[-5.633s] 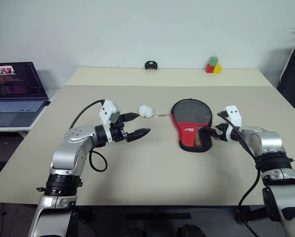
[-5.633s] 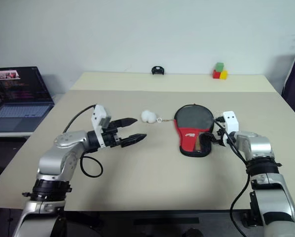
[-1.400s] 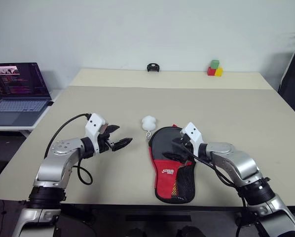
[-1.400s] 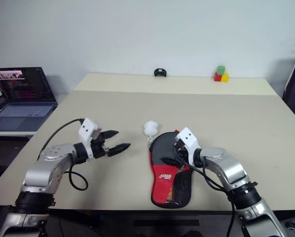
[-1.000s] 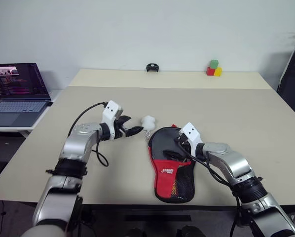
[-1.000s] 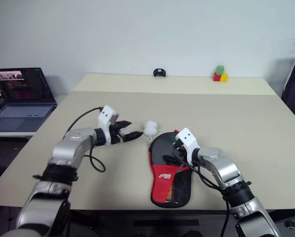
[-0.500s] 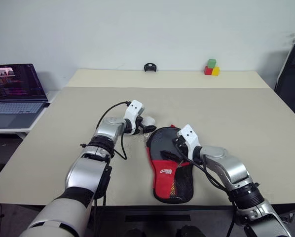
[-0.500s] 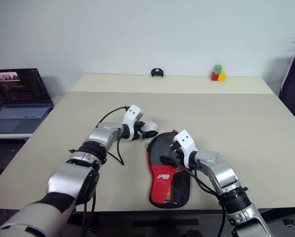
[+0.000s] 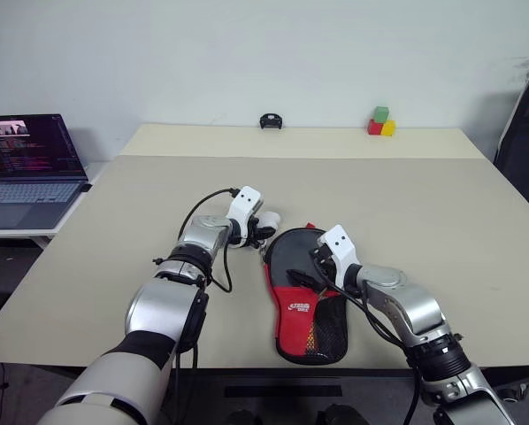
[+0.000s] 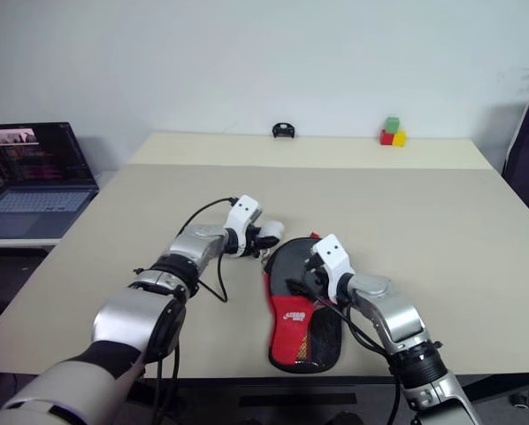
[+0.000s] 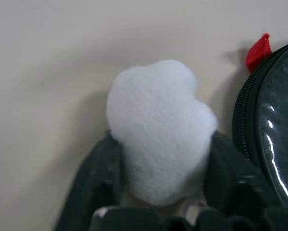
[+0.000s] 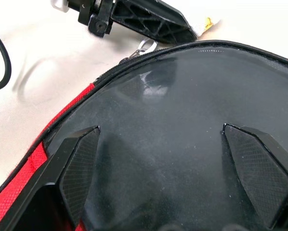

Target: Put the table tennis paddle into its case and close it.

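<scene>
Left gripper [image 11: 158,211] clamped on pom-pom [image 11: 161,127]; right gripper [image 12: 175,183] wide apart over case [image 9: 304,292].

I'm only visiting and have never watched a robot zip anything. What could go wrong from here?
The left end effector grips only the soft white pom-pom, which could squash and slip out, or strain its thin link to the zipper. The right end effector rests open on the case without gripping it, so a hard pull might drag the case across the table instead of moving the zipper.
</scene>
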Controlling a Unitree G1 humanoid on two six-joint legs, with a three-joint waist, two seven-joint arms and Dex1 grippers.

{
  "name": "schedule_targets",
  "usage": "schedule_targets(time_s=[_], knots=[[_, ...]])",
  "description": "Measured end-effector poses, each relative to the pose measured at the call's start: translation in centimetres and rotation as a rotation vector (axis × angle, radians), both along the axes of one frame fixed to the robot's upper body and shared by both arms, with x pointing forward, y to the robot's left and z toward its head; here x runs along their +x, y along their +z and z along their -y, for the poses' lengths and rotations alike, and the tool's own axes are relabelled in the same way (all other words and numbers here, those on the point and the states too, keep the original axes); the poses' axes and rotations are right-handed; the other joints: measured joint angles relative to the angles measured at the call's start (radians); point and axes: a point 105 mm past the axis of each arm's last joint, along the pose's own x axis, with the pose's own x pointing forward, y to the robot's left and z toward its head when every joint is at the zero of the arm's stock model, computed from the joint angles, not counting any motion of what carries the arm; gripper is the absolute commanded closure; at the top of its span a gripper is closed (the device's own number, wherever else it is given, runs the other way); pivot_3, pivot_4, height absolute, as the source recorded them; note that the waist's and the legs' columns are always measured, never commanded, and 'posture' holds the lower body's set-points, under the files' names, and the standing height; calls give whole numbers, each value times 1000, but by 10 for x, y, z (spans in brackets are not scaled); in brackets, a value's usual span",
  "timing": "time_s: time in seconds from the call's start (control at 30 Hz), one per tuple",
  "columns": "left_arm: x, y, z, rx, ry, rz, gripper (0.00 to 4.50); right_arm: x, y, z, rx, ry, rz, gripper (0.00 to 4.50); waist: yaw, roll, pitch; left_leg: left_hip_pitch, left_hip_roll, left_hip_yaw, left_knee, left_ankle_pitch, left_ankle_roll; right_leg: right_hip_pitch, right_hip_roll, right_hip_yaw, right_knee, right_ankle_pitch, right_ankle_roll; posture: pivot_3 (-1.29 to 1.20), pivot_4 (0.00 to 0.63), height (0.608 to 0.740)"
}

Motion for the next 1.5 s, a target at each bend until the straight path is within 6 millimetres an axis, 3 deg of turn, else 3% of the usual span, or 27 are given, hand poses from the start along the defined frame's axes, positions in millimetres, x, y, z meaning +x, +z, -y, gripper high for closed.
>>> schedule_targets(time_s=[0.07,0.13,0.4,0.6,1.3,1.5], knots=[[0,0,0,-1,-1,3,3936,0,0,0,-3,-2,-3,0,1,0,0,0,0,0,0,0,0,0,0,0,0,0,0,0,150,740],[0,1,1,-5,-2,4,4151,-2,0,2,-9,-4,-9,0,1,0,0,0,0,0,0,0,0,0,0,0,0,0,0,0,150,740],[0,2,1,-2,-8,10,4177,-4,-5,20,-92,-44,-2,0,1,-1,0,1,0,0,0,0,0,1,0,-1,0,0,0,0,150,740],[4,12,10,27,-31,50,4177,-4,-8,18,-116,-36,-3,0,1,-4,-3,2,0,0,0,0,0,2,0,-1,1,0,0,0,150,740],[17,21,39,221,29,244,4177,-13,-14,14,-102,-75,-10,0,1,-6,-5,3,0,0,0,0,0,2,0,-1,1,0,1,0,150,740],[18,30,59,295,4,336,4178,-21,-16,9,-79,-105,-13,0,2,-9,-7,3,0,0,0,0,0,3,0,-1,1,0,1,0,150,740]])
